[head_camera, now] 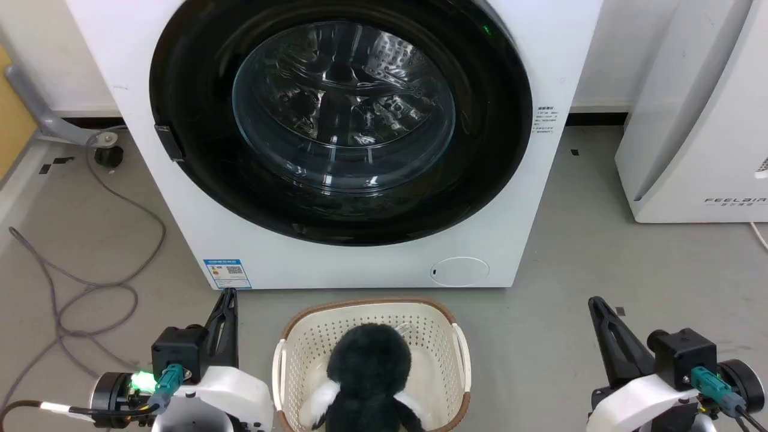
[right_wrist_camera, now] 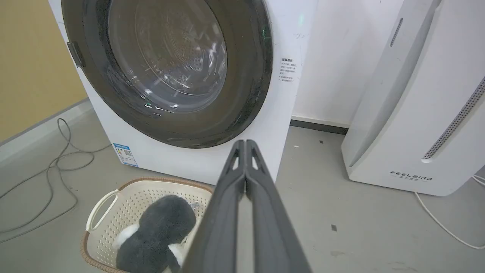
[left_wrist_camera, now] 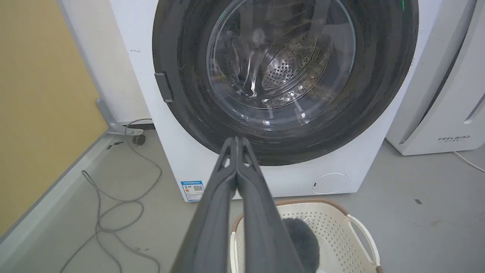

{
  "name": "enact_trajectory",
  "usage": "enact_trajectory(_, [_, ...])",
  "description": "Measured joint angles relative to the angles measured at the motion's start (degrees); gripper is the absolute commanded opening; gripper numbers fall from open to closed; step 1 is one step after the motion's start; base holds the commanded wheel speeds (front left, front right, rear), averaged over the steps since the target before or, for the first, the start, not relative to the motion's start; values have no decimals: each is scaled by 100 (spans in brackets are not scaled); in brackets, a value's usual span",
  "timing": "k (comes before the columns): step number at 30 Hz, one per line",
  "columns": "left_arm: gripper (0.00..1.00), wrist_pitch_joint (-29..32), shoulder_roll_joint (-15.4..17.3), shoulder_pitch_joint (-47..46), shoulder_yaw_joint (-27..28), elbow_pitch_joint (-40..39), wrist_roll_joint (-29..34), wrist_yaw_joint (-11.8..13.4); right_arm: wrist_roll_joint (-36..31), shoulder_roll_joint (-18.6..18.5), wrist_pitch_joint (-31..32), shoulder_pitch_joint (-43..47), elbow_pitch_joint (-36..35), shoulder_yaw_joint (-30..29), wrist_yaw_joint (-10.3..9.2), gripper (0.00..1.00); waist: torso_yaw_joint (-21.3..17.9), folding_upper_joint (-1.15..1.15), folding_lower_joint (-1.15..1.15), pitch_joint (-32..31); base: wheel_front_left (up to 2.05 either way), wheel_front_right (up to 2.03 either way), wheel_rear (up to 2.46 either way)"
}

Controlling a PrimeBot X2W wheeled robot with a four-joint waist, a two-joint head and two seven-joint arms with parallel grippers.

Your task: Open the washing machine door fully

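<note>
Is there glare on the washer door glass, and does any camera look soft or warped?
Head view: sharp, bright reflections streaking the washing machine door. Left wrist view: similar glare, white cabinet sides splayed. Right wrist view: hazier, duller glass.

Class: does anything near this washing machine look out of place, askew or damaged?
Nothing damaged. The washing machine door sits shut and flush. Slightly untidy: a loose grey cable sprawls across the floor left of the machine.

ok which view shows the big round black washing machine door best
The head view: the large round glossy black washing machine door faces the camera, shut, only its top cut off. The left wrist view crops more of its top; the right wrist view sees it at an angle, top cropped.
</note>
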Motion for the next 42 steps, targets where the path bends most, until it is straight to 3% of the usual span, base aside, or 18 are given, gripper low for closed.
enact_trajectory(22, [0,0,0,0,0,0,0,0,0,0,0,0,0,-2,0,0,0,0,0,0,0,0,0])
enact_trajectory(23, [100,0,0,-1,0,2,0,-1,3,0,0,2,0,0,0,100,0,0,0,0,0,0,0])
enact_trajectory(42, [100,-163,-1,-2,-85,14,-14,107,245,0,-158,4,-158,-66,0,100,1,0,0,20,0,0,0])
